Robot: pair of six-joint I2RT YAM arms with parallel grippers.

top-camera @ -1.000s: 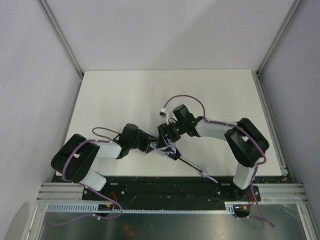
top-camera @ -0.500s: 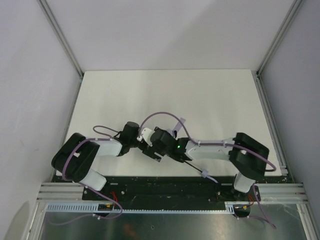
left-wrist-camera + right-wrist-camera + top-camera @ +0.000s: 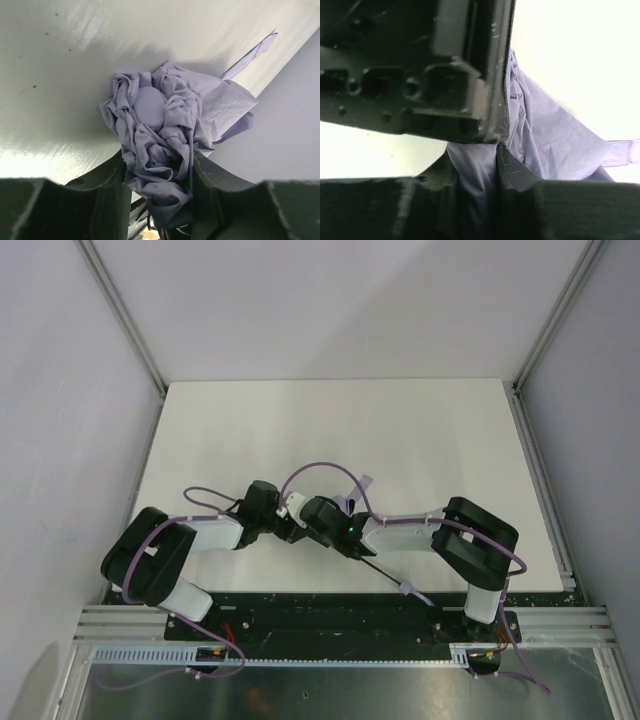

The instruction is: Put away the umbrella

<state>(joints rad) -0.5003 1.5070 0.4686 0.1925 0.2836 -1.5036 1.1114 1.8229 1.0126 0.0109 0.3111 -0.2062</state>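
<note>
The umbrella's pale lavender canopy is bunched into a crumpled wad with a round cap at its middle. My left gripper is shut on that wad. My right gripper meets it from the right and is shut on a fold of the same fabric, with the left gripper's black body just above. In the top view both grippers cover the canopy near the table's front. The thin black shaft runs out to the lower right, ending in the small handle.
The white table is bounded by grey walls and aluminium posts. A black base rail runs along the near edge, right under the umbrella's handle. Purple cables loop over both wrists.
My right gripper turned and came down a little beside the left gripper, and its jaws closed on the fabric. The left gripper has kept its hold in place.
</note>
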